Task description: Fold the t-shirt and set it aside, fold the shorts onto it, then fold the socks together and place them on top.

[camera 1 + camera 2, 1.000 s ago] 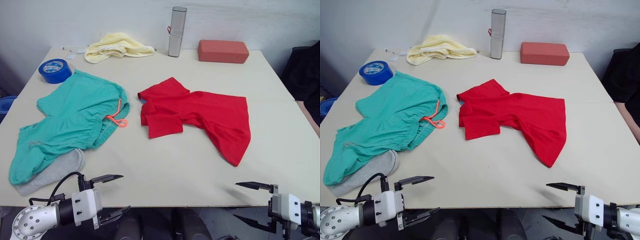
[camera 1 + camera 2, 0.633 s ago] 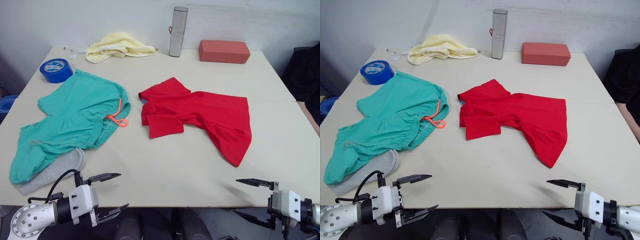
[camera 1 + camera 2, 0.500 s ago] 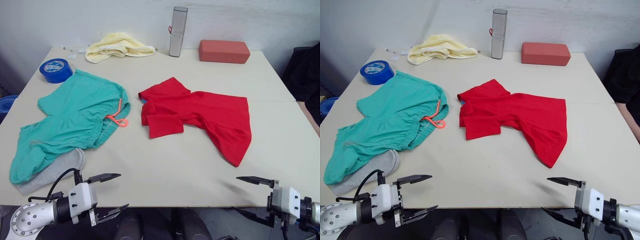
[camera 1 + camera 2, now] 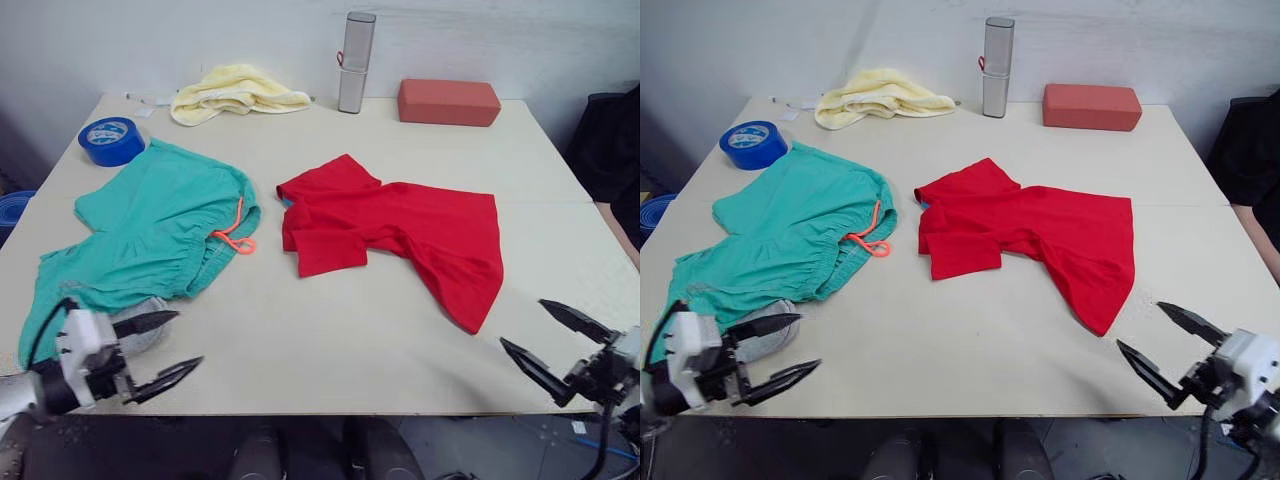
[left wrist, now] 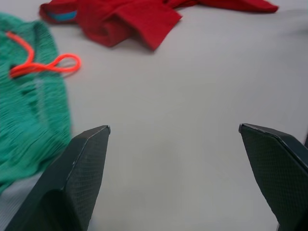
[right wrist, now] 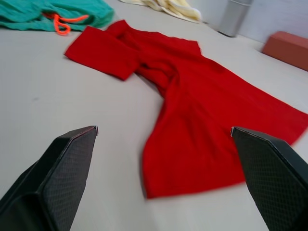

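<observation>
Left gripper (image 4: 150, 348): fingers spread, empty, at near table edge just beside socks (image 4: 148, 312). Right gripper (image 4: 548, 342): fingers spread, empty, near t-shirt (image 4: 420, 235) hem corner.

T-shirt lies crumpled, unfolded, mid-table (image 4: 330, 350). Shorts (image 4: 150, 240) well left of t-shirt, spread flat, drawstring (image 4: 234, 235) on side facing t-shirt. Socks poke out from under shorts' near edge.

Progress: nothing folded, nothing stacked; all steps left, t-shirt first.

Count: one t-shirt, one shorts; grey sock patch visible, number unclear.
</observation>
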Robot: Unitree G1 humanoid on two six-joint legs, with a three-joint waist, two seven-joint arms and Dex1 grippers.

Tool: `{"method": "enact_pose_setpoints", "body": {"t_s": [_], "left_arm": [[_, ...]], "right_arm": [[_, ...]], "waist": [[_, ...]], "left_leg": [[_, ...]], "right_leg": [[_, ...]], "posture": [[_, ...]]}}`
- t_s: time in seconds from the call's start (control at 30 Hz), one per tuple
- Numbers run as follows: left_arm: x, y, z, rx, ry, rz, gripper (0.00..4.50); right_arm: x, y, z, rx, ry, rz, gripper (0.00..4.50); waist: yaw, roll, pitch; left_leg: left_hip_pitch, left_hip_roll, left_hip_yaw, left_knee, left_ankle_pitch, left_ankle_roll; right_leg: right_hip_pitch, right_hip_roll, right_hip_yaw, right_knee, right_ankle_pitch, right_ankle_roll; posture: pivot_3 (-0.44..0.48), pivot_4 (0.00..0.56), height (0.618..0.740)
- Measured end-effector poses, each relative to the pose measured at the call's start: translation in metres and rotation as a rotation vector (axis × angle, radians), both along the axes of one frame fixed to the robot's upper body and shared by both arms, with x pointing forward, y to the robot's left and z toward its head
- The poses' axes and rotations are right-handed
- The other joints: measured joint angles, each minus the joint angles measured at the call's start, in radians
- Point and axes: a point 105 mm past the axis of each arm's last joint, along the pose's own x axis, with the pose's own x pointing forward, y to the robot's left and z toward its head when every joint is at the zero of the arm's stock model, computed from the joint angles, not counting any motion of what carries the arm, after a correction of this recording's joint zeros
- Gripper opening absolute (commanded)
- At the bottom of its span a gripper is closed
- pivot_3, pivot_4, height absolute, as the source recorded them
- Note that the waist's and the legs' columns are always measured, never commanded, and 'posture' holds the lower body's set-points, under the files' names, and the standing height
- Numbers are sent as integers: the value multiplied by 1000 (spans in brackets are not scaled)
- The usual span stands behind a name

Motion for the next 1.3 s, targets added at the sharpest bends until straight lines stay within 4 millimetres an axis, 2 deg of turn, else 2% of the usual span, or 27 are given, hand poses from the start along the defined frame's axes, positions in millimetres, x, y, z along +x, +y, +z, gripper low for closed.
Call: {"method": "enact_pose_setpoints", "body": {"t_s": [0.07,0.17,0.23,0.37,0.4,0.47,0.63,0.73,0.8,0.9,1.07,1.2,1.3], "left_arm": [[1,8,1,-1,3,16,4493],[13,1,6,-1,-28,-20,4493],[27,-10,9,20,-59,-53,4493],[64,-48,21,104,-144,-166,4493],[75,-60,22,148,-155,-211,4493],[91,-79,25,233,-181,-281,4493],[134,-108,18,454,-234,-358,4493],[161,-109,14,622,-334,-369,4493],[173,-106,19,708,-400,-372,4493],[186,-102,24,765,-469,-369,4493],[199,-119,12,776,-528,-414,4493],[206,-131,13,776,-564,-439,4493],[207,-140,9,757,-577,-463,4493]], "right_arm": [[-2,-1,-3,12,-6,-19,4500],[0,10,-5,7,-16,6,4500],[3,18,-3,-7,-26,32,4500],[17,33,1,-28,-1,79,4500],[20,33,-2,-51,40,74,4500],[31,35,-8,-112,112,73,4500],[56,36,-20,-296,181,28,4500],[64,36,-19,-411,155,18,4500],[66,33,-18,-485,130,13,4500],[58,21,-25,-607,135,25,4500],[45,6,-29,-742,97,80,4500],[47,2,-30,-767,81,91,4500],[52,5,-30,-722,95,78,4500]], "waist": [[-1,0,0],[0,1,0],[2,3,-1],[3,5,-2],[3,5,-2],[2,5,-2],[-2,6,-2],[4,5,-2],[5,5,-2],[6,5,-2],[18,3,-1],[24,1,-1],[25,-1,-2]], "left_leg": [[0,0,0,0,0,-1],[0,0,0,0,0,-1],[0,-1,0,0,0,-1],[0,-1,0,0,0,-1],[0,-2,0,0,0,-1],[-2,-2,0,0,1,0],[-2,-1,3,0,4,1],[-6,-2,3,1,7,-5],[-13,-2,3,3,7,-6],[-16,-2,6,5,8,-5],[-17,-3,12,12,6,0],[-16,-3,14,18,3,4],[-16,-2,13,19,3,5]], "right_leg": [[0,-1,0,0,0,0],[0,-1,0,0,0,0],[1,-2,0,0,0,0],[0,-2,0,1,5,8],[0,-1,0,2,8,14],[-1,-1,0,1,8,15],[-4,4,2,2,8,15],[-9,8,2,3,8,15],[-16,14,2,6,8,16],[-20,16,1,7,8,18],[-19,16,1,6,10,25],[-17,15,4,6,13,28],[-17,14,5,6,13,29]], "posture": [[0,150,740],[0,150,740],[0,150,740],[0,150,740],[0,150,740],[0,150,740],[0,150,740],[0,150,740],[0,150,740],[0,150,740],[0,150,740],[0,150,740],[0,150,740]]}}
